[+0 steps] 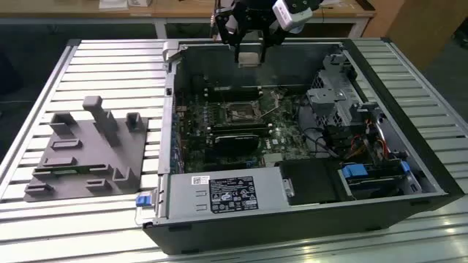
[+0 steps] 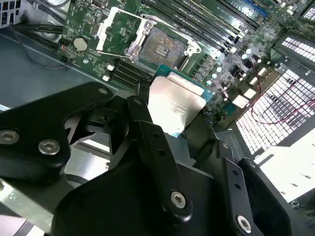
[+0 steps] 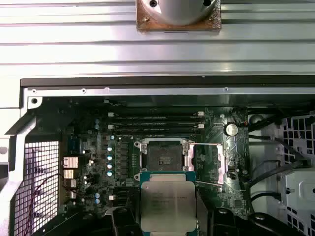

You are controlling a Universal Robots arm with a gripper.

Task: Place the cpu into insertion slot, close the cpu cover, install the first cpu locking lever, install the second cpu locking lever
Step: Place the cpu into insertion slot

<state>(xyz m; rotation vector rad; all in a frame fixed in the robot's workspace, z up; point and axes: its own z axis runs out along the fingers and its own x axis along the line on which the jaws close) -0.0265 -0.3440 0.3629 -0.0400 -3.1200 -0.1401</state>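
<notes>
My gripper (image 1: 249, 55) hangs over the motherboard of the open computer case, shut on the cpu (image 1: 249, 59). The cpu (image 3: 167, 204) is a flat square chip with a pale metal top and a teal edge, clamped between the black fingers (image 2: 142, 115) in both wrist views. Below it on the green motherboard lies the insertion slot (image 3: 167, 156), a square socket with a dark centre, and it is bare. The slot (image 1: 238, 112) sits mid-case in the exterior view. The cpu cover (image 3: 216, 162) is flipped open beside the slot, and its frame (image 2: 120, 29) stands clear of the socket (image 2: 162, 46).
Long black memory slots (image 3: 155, 123) run beside the socket. A power supply (image 1: 227, 194) fills the case's near end, and a metal drive cage (image 1: 332, 93) with cables stands at the exterior view's right. A grey fixture block (image 1: 87, 148) rests on the slatted table (image 1: 109, 66).
</notes>
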